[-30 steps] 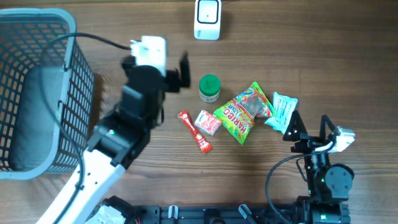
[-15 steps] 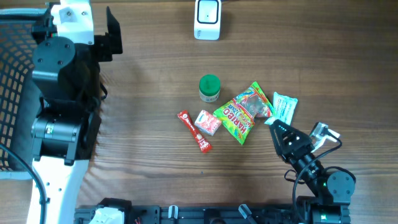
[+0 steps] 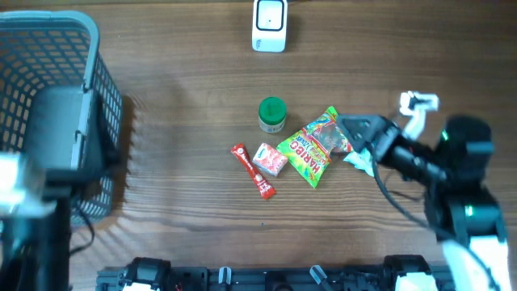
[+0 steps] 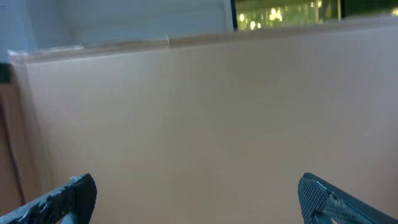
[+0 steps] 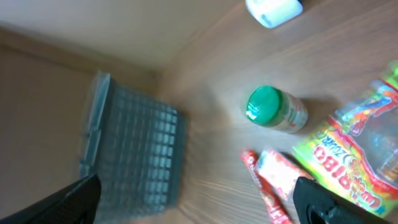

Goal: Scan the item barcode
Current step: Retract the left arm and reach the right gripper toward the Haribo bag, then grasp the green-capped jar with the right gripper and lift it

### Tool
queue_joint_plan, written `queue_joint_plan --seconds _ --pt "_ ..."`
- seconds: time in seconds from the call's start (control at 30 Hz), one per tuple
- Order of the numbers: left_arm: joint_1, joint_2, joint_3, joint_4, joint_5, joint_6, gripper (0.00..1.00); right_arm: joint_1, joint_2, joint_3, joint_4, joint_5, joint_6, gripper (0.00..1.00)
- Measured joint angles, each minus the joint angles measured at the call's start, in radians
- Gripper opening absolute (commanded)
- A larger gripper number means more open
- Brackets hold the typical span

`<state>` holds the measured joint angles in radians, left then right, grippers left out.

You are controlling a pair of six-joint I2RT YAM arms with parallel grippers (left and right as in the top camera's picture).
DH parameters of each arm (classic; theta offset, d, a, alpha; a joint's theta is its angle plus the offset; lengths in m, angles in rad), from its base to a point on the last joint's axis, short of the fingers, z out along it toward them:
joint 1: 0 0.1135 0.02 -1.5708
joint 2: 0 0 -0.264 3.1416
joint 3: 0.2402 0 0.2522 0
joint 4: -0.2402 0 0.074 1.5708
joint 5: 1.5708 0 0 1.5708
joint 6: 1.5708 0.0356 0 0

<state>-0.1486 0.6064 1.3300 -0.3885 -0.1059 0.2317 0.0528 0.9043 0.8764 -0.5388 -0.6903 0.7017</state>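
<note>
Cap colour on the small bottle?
Green lid on a pale bottle; clearest in the right wrist view.

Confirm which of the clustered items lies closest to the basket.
The thin red stick sachet, leftmost of the cluster. The square red packet, green-lidded jar and Haribo bag all lie further right, away from the basket.
</note>
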Motion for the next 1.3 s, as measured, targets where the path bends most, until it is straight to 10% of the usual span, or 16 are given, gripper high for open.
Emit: queue_joint_plan --seconds 0.23,0.57,0.9,1.1,1.3 --pt "0.034 -0.182 0.001 -0.089 0.004 0.0 1.0 0.403 0.388 0.365 -0.162 0.394 -0.098 1.0" --pt "0.141 -0.587 0.02 -0.166 0.184 0.0 1.0 0.413 0.427 0.418 -0.382 0.567 -0.097 0.99" --pt "0.164 -0.592 -0.078 -0.161 0.291 0.047 1.0 0.416 0.896 0.923 -0.76 0.713 -0.002 1.0" --pt "0.055 -0.59 -0.17 0.272 0.259 0.063 1.0 0.416 0.912 0.929 -0.701 0.721 0.012 1.0" --pt "0.052 -0.517 -0.236 -0.073 0.047 0.039 1.0 0.416 1.116 0.966 -0.61 0.711 -0.099 0.99"
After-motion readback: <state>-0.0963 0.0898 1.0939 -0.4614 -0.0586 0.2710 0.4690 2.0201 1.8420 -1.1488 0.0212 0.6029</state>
